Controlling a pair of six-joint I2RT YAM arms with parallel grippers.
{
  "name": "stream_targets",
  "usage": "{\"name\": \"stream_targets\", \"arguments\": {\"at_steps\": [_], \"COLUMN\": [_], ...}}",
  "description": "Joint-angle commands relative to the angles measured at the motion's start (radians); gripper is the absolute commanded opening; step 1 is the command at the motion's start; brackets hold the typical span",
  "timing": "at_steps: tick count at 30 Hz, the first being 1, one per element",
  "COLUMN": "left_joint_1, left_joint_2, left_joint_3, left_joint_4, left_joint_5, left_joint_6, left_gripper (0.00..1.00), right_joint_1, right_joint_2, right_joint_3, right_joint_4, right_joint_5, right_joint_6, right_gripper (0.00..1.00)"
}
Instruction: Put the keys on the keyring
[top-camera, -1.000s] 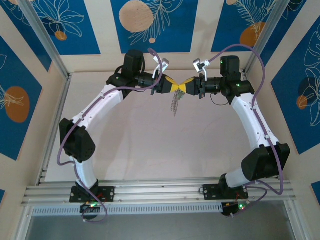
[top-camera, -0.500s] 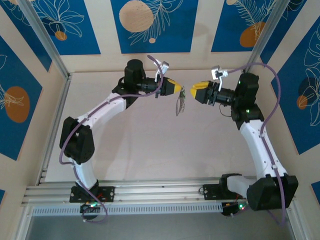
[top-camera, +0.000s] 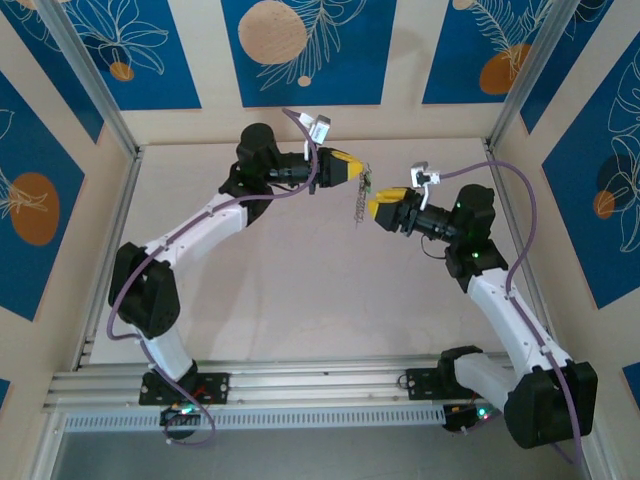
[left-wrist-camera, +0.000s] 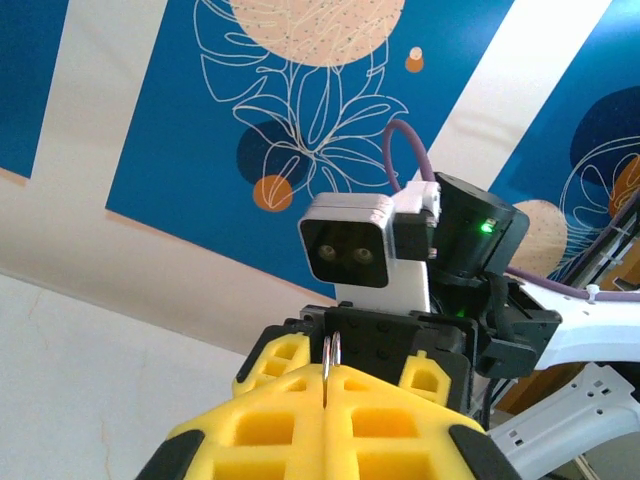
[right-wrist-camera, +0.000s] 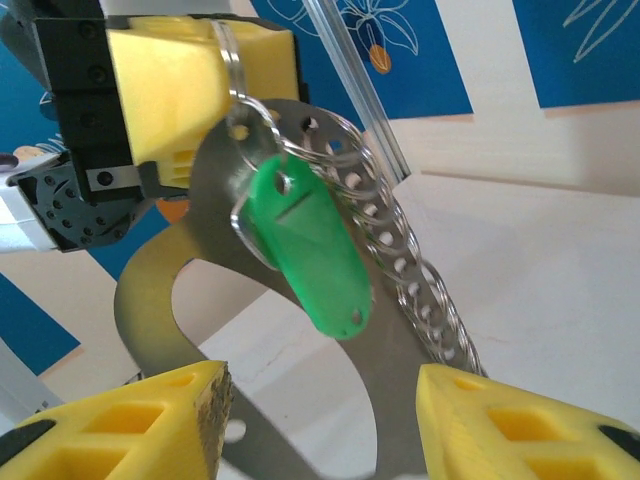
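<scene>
My left gripper (top-camera: 354, 170) is shut on the keyring (top-camera: 360, 200), which hangs from it above the table. In the left wrist view the yellow jaws of that gripper (left-wrist-camera: 325, 378) pinch a thin metal ring (left-wrist-camera: 333, 350) edge-on. From the right wrist the keyring is a grey oval loop (right-wrist-camera: 145, 290) with a row of small silvery rings (right-wrist-camera: 410, 270) along one edge. The green-headed key (right-wrist-camera: 310, 250) dangles in front of it from a ring near the top. My right gripper (right-wrist-camera: 322, 410) stands open just below the key, touching nothing. Seen from above, the right gripper (top-camera: 376, 208) sits beside the loop's lower end.
Both arms reach toward the back middle of the pale table (top-camera: 300, 290). Blue patterned walls (top-camera: 300, 50) and aluminium posts (top-camera: 90, 80) enclose the space. The right arm's wrist camera (left-wrist-camera: 355, 250) faces my left gripper at close range.
My right gripper has opened and let go of the hanging loop, drawn back to the right, then settled lower beside it. The left gripper still holds the loop and has shifted slightly.
</scene>
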Motion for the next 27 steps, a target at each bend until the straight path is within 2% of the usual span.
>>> {"name": "stream_targets", "arguments": {"at_steps": [1,22,25,27], "left_joint_1": [-0.015,-0.032,-0.033,-0.034], "left_joint_2": [-0.043,-0.048,-0.047,-0.05], "left_joint_3": [-0.011,-0.005,-0.008,-0.011], "left_joint_4": [0.057,0.054,0.06,0.063], "left_joint_5": [-0.011,-0.013,-0.026,-0.034], "left_joint_6": [-0.013,-0.012,-0.016,-0.021], "left_gripper": [0.0,0.0,0.0,0.0], "right_joint_1": [0.024,0.066,0.074,0.076], "right_joint_2": [-0.014,0.089,0.096,0.092], "right_joint_3": [0.034,0.145,0.153,0.147], "right_joint_4": [0.009,-0.004,-0.024,-0.03], "right_joint_5": [0.072,0.12,0.114,0.11], "right_joint_6": [-0.044,-0.1,-0.119,-0.123], "right_gripper": [0.53,0.52,0.48,0.41]}}
